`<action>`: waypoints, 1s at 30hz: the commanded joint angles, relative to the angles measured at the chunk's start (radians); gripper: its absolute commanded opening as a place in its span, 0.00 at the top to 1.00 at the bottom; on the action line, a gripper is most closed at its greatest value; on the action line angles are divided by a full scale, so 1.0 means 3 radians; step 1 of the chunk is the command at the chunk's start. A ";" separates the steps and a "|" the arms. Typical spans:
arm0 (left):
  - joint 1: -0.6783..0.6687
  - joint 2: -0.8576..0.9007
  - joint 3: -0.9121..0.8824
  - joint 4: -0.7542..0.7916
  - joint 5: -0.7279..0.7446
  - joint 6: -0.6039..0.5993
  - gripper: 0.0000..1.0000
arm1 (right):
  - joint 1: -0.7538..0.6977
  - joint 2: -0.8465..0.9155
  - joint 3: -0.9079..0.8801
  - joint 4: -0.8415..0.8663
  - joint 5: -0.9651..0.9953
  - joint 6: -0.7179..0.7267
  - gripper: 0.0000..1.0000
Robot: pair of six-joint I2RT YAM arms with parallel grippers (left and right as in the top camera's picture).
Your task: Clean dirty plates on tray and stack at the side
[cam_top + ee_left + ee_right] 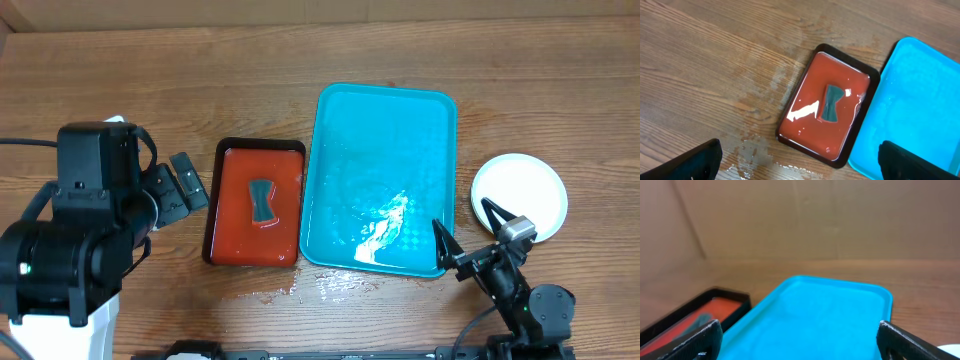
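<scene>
A: We see the plates [518, 190] as one whitish round shape on the bench [120, 70], just to the right of the teal tray [385, 90] and off it. From above we cannot tell how many are stacked there.

B: Agreed. The teal tray itself holds no plate, only a wet sheen near its front edge. So we judge the job close to done, if all the plates are in that pile.

A: The right end effector [470, 228] hangs by the tray's front right corner, jaws wide apart and holding nothing, with one finger close to the pile.

B: That is our worry. A careless swing of that arm could clip the plates and slide the top one off, since wet plastic probably slips easily.

A: There is also a puddle [330, 285] on the bench in front of the two trays, and anything set down there may skate.

B: Further left, the dark pad [262, 202] lies in the red tray [215, 200]. The left end effector [185, 190] sits beside that tray, jaws apart and empty. If it reached for the pad, it could nudge the red tray into the teal one.
</scene>
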 commanded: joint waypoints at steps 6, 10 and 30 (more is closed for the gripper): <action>0.0018 0.0163 0.0047 0.0004 -0.0008 0.0060 0.00 | 0.0179 -0.0047 -0.0083 0.0108 0.0516 0.0319 0.00; 0.0018 0.0251 0.0047 0.0004 -0.0008 0.0061 0.00 | 0.0193 -0.0047 -0.0083 0.0085 0.0516 0.0319 0.00; 0.0017 0.0744 0.0039 0.0011 -0.0008 0.0060 0.00 | 0.0192 -0.0046 -0.0081 0.0083 0.0516 0.0319 0.00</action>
